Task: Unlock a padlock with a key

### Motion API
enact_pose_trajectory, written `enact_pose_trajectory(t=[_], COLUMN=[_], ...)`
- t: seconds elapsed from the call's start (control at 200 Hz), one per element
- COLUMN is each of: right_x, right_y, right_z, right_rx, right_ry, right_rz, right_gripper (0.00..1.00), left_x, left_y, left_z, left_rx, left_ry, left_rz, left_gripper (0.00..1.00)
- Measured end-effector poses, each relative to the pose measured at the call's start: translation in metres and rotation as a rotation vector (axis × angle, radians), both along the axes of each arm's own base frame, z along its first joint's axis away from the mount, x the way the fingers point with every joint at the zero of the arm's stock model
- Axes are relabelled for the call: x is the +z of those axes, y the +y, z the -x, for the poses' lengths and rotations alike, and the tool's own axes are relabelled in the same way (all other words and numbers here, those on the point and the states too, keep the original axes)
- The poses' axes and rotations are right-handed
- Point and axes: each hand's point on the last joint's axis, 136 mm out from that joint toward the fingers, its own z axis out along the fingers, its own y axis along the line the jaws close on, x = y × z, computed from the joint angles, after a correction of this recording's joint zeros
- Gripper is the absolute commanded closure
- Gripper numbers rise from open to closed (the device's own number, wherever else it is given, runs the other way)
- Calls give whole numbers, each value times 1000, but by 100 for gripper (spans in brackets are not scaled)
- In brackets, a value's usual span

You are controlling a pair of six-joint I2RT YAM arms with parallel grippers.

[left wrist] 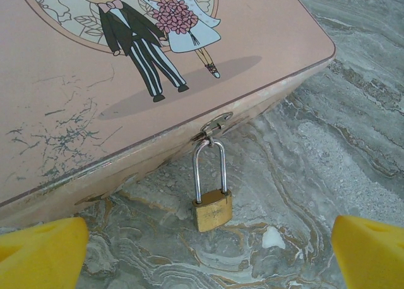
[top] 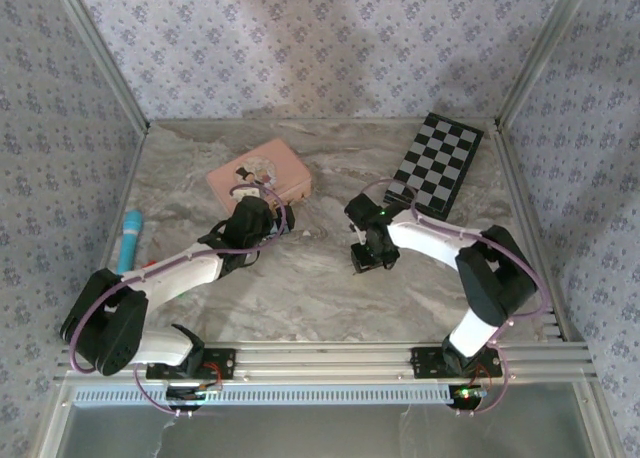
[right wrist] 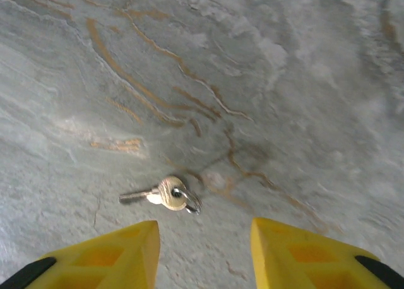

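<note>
Padlock is being hung off the box hasp, body end pointing at the left gripper, which is spread wide. Key is lying flat on the table, blade pointing left, just ahead of the right gripper, half open.

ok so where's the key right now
In the right wrist view the key lies flat on the marble table, just ahead of the half-open right gripper and nearer its picture-left finger, touching neither.

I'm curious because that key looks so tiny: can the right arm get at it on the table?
Probably yes. The key lies flat on the table just ahead of the right arm, its jaws half open, with nothing over it.
</note>
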Motion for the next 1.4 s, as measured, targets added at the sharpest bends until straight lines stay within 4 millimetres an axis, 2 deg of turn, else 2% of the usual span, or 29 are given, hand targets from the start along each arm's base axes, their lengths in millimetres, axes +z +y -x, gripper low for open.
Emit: enact_pose_trajectory(t=[0.23, 0.455, 0.74, 0.835, 0.959, 1.114, 1.299, 1.399], right_x=[-12, -19, -17, -16, -12, 14, 71, 96], right_y=[8, 9, 7, 5, -8, -15, -1, 9], right_z=[-6, -3, -1, 1, 3, -9, -36, -48], right_rx=[-10, -56, -148, -215, -356, -487, -444, -393], right_ry=[-9, 2, -15, 0, 12, -85, -320, -454], right_rz=[-29, -52, -94, -164, -296, -496, -657, -699], right_gripper=[66, 70, 100, 100, 100, 100, 100, 100], left_x=[0, -1, -10, -11, -9, -7, -12, -7], left_y=[0, 0, -4, -7, -15, -37, -73, -89], left_z=[0, 0, 0, 1, 3, 10, 18, 12], left_rx=[5, 12, 16, 14, 15, 6, -4, 7], left_ry=[2, 7, 35, 44, 52, 73, 122, 133], left_rz=[7, 16, 37, 55, 105, 210, 335, 400], left_gripper=[1, 1, 1, 1, 2, 4, 9, 14])
